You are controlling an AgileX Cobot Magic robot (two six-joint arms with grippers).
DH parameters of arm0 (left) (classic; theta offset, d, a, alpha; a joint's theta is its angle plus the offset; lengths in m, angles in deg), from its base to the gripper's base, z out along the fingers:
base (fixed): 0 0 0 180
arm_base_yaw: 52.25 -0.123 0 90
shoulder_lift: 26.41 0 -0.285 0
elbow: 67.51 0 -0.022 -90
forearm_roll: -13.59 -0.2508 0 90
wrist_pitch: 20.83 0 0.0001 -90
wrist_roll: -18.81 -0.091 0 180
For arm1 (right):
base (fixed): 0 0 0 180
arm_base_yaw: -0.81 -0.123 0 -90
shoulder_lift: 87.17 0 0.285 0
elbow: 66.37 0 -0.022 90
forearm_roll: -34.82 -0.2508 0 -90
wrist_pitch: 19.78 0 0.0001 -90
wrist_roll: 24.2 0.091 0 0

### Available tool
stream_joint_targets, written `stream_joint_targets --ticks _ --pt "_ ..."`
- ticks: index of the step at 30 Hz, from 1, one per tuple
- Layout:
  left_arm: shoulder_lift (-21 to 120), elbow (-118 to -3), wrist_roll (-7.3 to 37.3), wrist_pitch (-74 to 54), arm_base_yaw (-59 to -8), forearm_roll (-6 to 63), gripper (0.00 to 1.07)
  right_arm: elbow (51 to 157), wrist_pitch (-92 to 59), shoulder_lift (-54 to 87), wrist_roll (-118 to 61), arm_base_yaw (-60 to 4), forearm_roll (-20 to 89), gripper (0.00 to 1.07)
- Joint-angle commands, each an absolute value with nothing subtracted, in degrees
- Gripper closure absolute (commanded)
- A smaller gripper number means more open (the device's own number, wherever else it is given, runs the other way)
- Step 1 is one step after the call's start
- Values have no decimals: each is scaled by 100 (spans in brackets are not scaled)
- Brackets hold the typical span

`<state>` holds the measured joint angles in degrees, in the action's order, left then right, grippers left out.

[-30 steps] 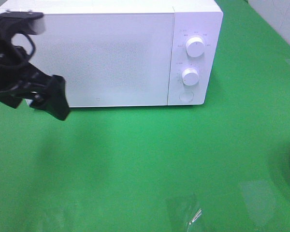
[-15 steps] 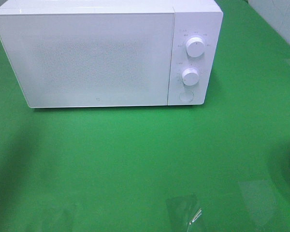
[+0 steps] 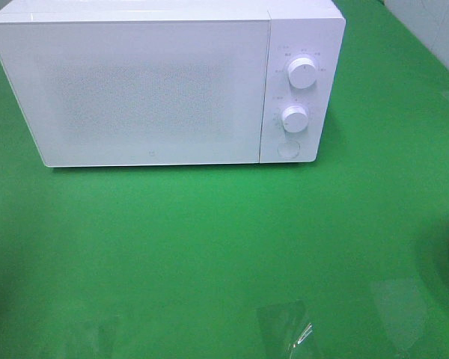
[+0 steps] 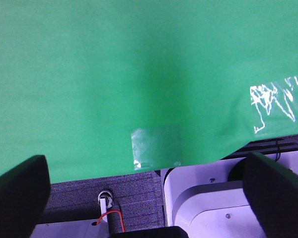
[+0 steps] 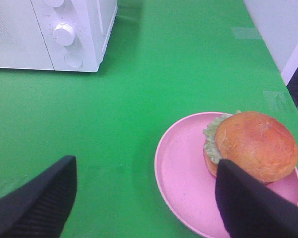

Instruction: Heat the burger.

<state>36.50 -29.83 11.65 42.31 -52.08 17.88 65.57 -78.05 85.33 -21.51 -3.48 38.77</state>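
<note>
1. Small grey markings are ringing the upper dial [image 3: 302, 72] on the control panel [image 3: 299, 45] of the white microwave [image 3: 135, 90], but they are showing too small and blurred to read.
2. Similar faint marks are sitting around the lower dial [image 3: 294, 117]; none can be made out.
3. A tiny mark [image 3: 151, 158] is sitting low on the microwave door, and it is not coming through as legible either.

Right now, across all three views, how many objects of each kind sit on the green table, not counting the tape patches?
White box-shaped microwave: 1
Pink round plate: 1
Burger with golden-brown bun and green lettuce: 1
Total: 3
</note>
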Motion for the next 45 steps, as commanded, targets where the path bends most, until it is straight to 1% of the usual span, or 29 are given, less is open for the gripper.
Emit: stream_joint_targets --ticks 1,2,5,7,17,22,23,26,29,30,33,45 --pt "3266 -2656 1302 4065 -5220 1680 9 6540 -7725 8670 -2226 -325 3860 31" --pt "2767 -2370 1296 3944 -5220 1536 9 6540 -7725 8670 -2226 -325 3860 31" --pt "2573 -2255 1296 3887 -5220 1525 9 6540 -7725 8670 -2226 -325 3860 31" --pt "1845 -1929 1302 3836 -5220 1496 9 6540 -7725 8670 -2226 -325 3860 31" --pt "533 -1889 1296 3876 -5220 1479 9 6540 -7725 8670 -2226 -325 3860 31" --pt "-332 -1889 1279 3864 -5180 1788 9 6540 -7725 8670 -2226 -325 3860 31" --pt "-625 -1889 1279 3864 -5237 1788 9 6540 -7725 8670 -2226 -325 3860 31" --pt "-785 -1889 1279 3864 -5300 1788 9 6540 -7725 8670 -2226 -325 3860 31" --pt "-1375 -1889 1279 3864 -5558 1783 9 6540 -7725 8670 -2226 -325 3860 31" --pt "-1375 -1889 1279 3864 -5558 1783 9 6540 -7725 8670 -2226 -325 3860 31" --pt "-1971 -1889 1279 3858 -5655 1783 9 6540 -7725 8670 -2226 -325 3860 31" --pt "-2023 -1889 1279 3858 -5649 1800 9 6540 -7725 8630 -2220 -331 3860 31"
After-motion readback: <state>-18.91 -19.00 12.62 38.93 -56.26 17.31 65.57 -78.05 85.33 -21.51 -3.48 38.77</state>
